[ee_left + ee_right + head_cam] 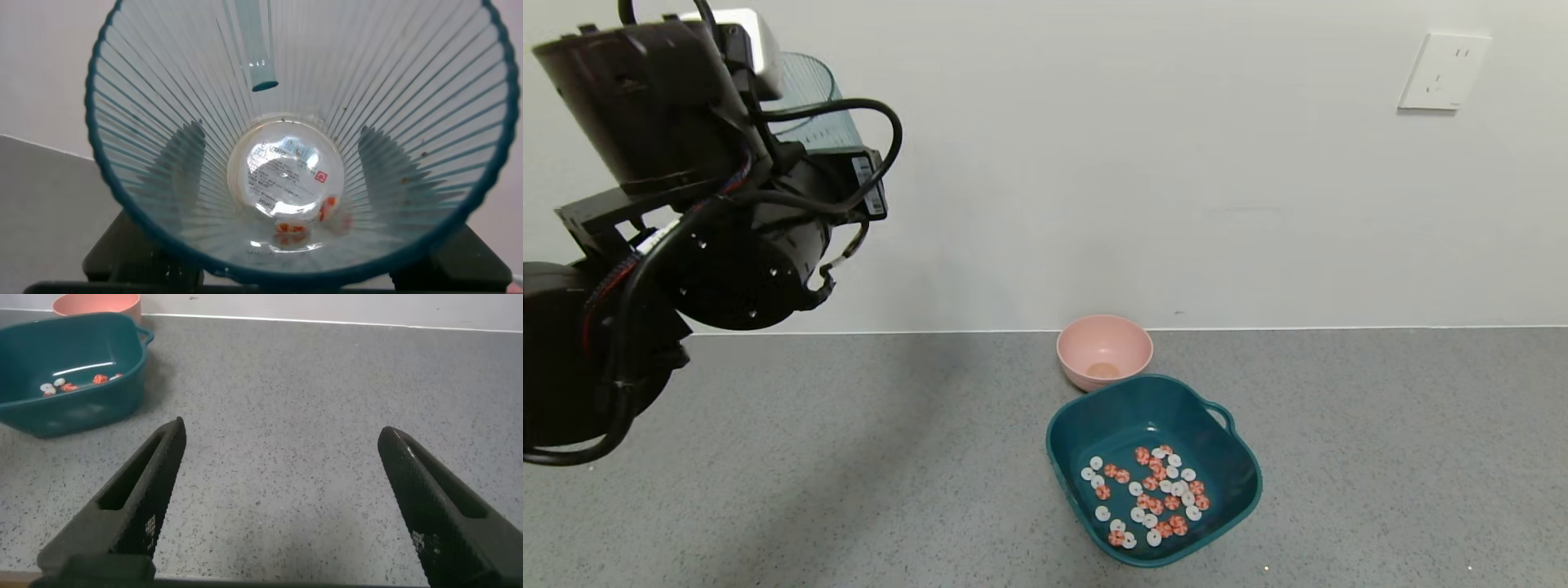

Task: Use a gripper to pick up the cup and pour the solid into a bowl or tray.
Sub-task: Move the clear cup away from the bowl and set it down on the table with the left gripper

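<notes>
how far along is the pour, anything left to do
Mostly done: many discs lie in the teal tub. In hand: the left gripper holds the cup raised high, left of the tub. Left: the wrist view shows a few discs at the cup's bottom, so one more tip over the tub may be needed. The right gripper idles open above the counter.
</notes>
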`<move>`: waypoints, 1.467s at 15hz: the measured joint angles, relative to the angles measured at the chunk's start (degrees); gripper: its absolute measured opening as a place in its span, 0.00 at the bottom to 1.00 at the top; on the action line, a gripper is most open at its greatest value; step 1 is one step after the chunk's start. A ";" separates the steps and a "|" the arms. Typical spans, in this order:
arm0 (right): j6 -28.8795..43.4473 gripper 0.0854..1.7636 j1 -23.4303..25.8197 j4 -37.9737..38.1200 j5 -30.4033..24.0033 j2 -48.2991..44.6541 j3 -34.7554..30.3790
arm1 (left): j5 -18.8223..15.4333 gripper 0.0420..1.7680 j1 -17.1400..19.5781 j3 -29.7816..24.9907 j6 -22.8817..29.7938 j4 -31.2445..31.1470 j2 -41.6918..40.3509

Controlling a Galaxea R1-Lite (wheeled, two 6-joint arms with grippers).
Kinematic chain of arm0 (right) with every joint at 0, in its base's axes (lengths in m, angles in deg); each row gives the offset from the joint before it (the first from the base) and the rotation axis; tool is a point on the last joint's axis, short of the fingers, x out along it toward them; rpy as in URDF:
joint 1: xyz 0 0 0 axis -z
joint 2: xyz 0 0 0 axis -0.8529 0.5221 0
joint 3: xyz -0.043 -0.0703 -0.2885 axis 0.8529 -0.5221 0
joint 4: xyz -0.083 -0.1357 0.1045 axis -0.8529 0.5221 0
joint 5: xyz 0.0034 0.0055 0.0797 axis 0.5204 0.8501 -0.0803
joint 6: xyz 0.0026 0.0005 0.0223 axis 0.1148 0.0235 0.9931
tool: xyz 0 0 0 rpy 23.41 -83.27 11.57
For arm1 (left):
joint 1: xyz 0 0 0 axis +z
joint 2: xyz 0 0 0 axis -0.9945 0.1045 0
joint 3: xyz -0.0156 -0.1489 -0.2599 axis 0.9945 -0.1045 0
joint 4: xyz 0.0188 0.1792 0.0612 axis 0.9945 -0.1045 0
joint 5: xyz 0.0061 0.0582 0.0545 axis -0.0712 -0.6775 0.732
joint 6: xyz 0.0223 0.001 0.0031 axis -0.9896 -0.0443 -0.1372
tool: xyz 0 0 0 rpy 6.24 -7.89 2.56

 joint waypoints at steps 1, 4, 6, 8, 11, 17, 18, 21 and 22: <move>0.00 0.97 0.00 0.00 0.02 0.00 0.00 | -3.17 0.71 1.13 -1.56 2.94 -1.93 -0.37; -0.02 0.97 0.00 0.00 0.04 0.00 0.00 | -13.39 0.71 4.13 -6.00 9.83 -7.22 -1.30; -0.02 0.97 0.00 0.00 0.00 0.00 0.00 | -19.48 0.71 5.99 -8.73 13.19 -9.81 -1.68; 0.00 0.97 0.00 0.00 0.00 0.00 0.00 | -23.31 0.71 7.39 -12.14 13.96 -9.92 -1.72; -0.02 0.97 0.00 0.00 0.02 0.00 0.00 | -24.91 0.71 7.83 -18.41 13.78 -9.64 -1.18; 0.00 0.97 0.00 0.00 0.02 0.00 0.00 | -24.39 0.71 7.39 -24.05 13.91 -4.61 4.49; 0.00 0.97 0.00 0.00 0.02 0.00 0.00 | -24.50 0.71 7.25 -24.28 13.97 -4.33 5.78; -0.02 0.97 0.00 -0.02 0.02 0.00 0.00 | -25.41 0.71 7.19 -25.25 13.75 -4.66 7.91; 0.00 0.97 0.00 0.00 0.02 0.00 0.00 | -26.43 0.71 7.12 -25.87 13.69 -4.74 8.22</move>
